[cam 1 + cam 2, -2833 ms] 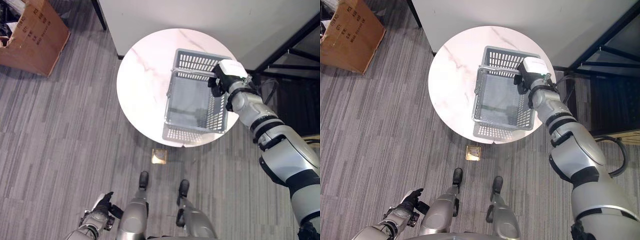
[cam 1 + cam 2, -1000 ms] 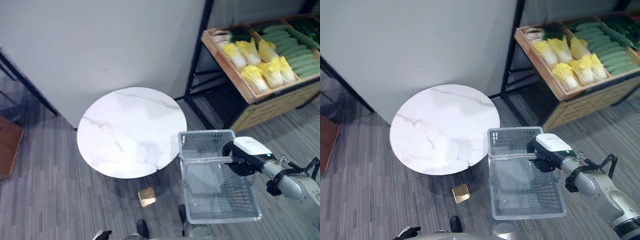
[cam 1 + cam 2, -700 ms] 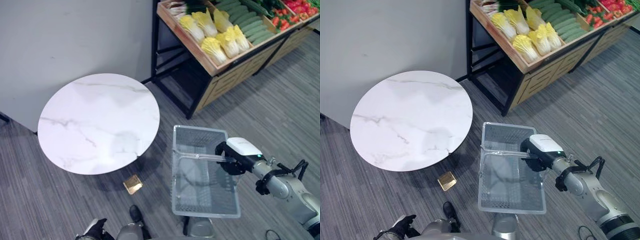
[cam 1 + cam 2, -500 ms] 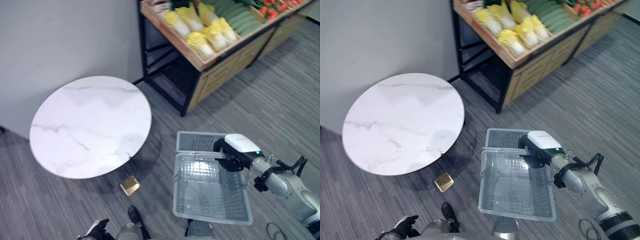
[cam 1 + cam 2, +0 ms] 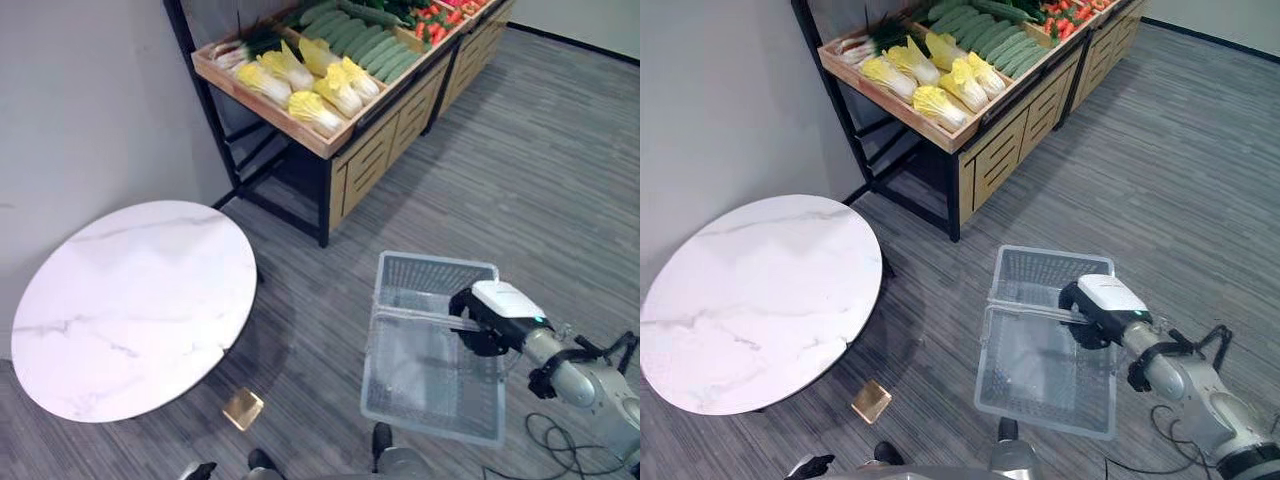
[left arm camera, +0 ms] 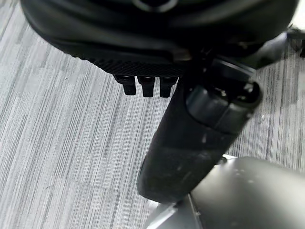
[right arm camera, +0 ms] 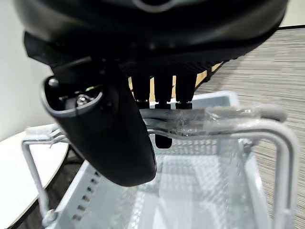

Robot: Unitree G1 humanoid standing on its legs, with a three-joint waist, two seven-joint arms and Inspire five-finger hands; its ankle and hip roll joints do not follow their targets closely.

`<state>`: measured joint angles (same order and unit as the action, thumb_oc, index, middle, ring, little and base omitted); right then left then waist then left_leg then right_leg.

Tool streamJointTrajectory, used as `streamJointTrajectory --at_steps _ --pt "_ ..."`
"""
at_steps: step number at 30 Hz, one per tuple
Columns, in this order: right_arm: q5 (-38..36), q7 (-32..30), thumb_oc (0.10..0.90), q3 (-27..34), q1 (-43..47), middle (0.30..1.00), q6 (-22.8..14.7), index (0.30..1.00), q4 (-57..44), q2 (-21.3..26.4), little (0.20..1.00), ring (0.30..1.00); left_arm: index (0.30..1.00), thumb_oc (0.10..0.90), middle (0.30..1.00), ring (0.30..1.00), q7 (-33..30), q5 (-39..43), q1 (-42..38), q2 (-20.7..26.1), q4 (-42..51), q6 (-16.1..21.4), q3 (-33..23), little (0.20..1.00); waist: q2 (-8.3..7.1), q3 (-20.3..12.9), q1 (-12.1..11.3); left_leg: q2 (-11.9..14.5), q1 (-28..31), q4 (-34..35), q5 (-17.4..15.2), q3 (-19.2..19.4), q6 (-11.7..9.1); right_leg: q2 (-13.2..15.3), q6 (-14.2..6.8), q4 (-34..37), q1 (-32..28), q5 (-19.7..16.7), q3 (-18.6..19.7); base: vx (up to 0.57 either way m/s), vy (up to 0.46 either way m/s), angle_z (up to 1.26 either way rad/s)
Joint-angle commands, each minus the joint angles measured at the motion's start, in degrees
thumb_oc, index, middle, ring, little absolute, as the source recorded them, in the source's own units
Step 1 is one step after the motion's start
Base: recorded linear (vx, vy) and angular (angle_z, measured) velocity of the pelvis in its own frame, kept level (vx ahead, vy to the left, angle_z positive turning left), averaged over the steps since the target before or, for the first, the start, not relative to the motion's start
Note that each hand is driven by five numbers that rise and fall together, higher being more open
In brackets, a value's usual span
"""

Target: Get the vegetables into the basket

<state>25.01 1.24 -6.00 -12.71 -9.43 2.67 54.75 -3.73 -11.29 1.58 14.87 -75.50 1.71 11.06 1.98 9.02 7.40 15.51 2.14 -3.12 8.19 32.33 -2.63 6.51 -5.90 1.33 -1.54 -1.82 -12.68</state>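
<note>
A grey mesh basket [image 5: 438, 266] hangs empty above the carpet, to the right of the table. My right hand [image 5: 492, 322] is shut on its handle [image 7: 224, 119], fingers curled over the bar. The vegetables lie on a wooden display stand at the back: yellow cabbages [image 5: 305, 82], green cucumbers [image 5: 357, 36] and red peppers [image 5: 436, 10]. The basket is well short of that stand. My left hand [image 6: 190, 143] hangs low by my side over the floor, relaxed and holding nothing.
A round white marble table [image 5: 130, 305] stands at the left in front of a grey wall. A small brass floor box [image 5: 243, 408] sits by its edge. The stand has a black metal frame [image 5: 325, 200] and wooden cabinet fronts [image 5: 385, 140]. Open carpet spreads to the right.
The basket has come off the table and is carried over the floor, my right hand still on its handle. The view has swung from the table towards the vegetable stand.
</note>
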Motion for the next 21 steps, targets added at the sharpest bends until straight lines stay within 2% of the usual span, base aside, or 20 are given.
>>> streamJointTrajectory --at_steps 1,2,3,4,6,8,13,19,21 --pt "-0.8 -6.38 0.4 6.82 8.08 0.3 -2.86 0.3 -8.06 2.34 0.3 0.3 1.0 0.9 1.0 1.0 -0.83 1.97 -4.12 -1.26 1.92 2.24 -1.68 1.0 -3.37 2.44 -2.58 -3.26 -4.37 -4.63 -0.91 -12.72 -3.95 -1.03 2.53 -2.27 0.22 0.47 1.91 -0.04 -0.076 -0.46" --pt "-0.59 -6.67 0.4 6.07 8.92 0.3 -2.81 0.3 -7.02 2.18 0.3 0.3 1.0 0.9 1.0 1.0 -1.19 2.79 -3.87 -1.38 2.32 2.59 -1.77 1.0 -3.65 2.79 -3.76 -7.06 -6.13 -3.58 -2.73 -19.43 -2.61 -1.09 2.44 -2.22 0.46 0.06 4.03 0.06 -0.09 -0.8" --pt "-0.31 -6.8 0.4 4.75 10.6 0.3 -2.79 0.3 -5.77 1.96 0.3 0.3 1.0 0.9 1.0 1.0 -1.54 3.79 -3.25 -1.36 2.51 2.93 -1.82 1.0 -4.03 3.11 -4.72 -9.77 -6.82 -1.71 -4.25 -25.37 -1.56 -1.69 2.25 -1.91 1.03 -0.8 7.87 0.06 -0.08 -1.16" --pt "-0.3 -6.85 0.4 4.57 10.82 0.3 -2.8 0.3 -5.65 1.93 0.3 0.3 1.0 0.9 1.0 1.0 -1.54 3.79 -3.27 -1.33 2.51 2.93 -1.9 1.0 -4.09 2.95 -4.67 -9.81 -7.03 -1.54 -3.97 -25.33 -1.52 -1.66 2.25 -1.84 1.29 -0.99 7.91 0.06 -0.07 -1.45" --pt "-0.23 -7.29 0.4 2.85 13.89 0.3 -3.08 0.3 -4.31 1.69 0.3 0.3 1.0 0.9 1.0 1.0 -1.77 4.65 -3.25 -1.3 3.02 3.42 -1.29 1.0 -4.09 3.33 -5.79 -12.27 -8.66 0.06 -3.22 -31.42 -1.07 -2.84 2.22 -1.79 2.37 -2.15 11.95 0.04 -0.032 -1.36" --pt "-0.31 -7.45 0.4 2.23 14.48 0.3 -3.21 0.3 -3.76 1.21 0.3 0.3 1.0 0.9 1.0 1.0 -1.88 4.78 -3.0 -1.28 2.89 3.43 -1.36 1.0 -4.21 3.2 -5.92 -12.95 -8.41 0.24 -3.72 -32.3 -0.49 -3.28 2.05 -1.73 2.54 -2.14 13.17 0.03 -0.004 -0.78" --pt "-0.5 -6.27 0.4 2.2 13.38 0.3 -2.93 0.3 -3.13 0.4 0.3 0.3 1.0 0.9 1.0 1.0 -0.85 3.54 -3.06 -1.33 1.87 3.08 -0.41 1.0 -4.0 2.08 -4.52 -12.93 -5.18 2.68 -4.27 -28.88 0.68 -3.24 1.72 -1.94 2.46 -1.55 14.94 0.06 0.124 -0.72" --pt "-0.72 -5.65 0.4 1.56 13.14 0.3 -2.04 0.3 -1.96 -1.47 0.3 0.3 1.0 0.9 1.0 1.0 -0.43 3.72 -3.37 -1.23 1.79 3.22 -0.26 1.0 -4.66 1.93 -3.6 -14.15 -3.01 3.33 -6.49 -23.83 2.86 -2.05 -0.5 -4.02 4.42 -2.32 20.18 0.02 0.211 -0.37" --pt "-0.62 -5.86 0.4 0.87 14.02 0.3 -1.69 0.3 -1.53 -2.73 0.3 0.3 1.0 0.9 1.0 1.0 -0.54 3.03 -3.57 -0.92 1.78 3.11 -0.16 1.0 -5.04 2.16 -3.51 -14.5 -2.71 3.31 -7.22 -21.78 3.61 -1.83 -1.87 -5.62 6.27 -3.07 21.67 -0.02 0.204 -0.4"
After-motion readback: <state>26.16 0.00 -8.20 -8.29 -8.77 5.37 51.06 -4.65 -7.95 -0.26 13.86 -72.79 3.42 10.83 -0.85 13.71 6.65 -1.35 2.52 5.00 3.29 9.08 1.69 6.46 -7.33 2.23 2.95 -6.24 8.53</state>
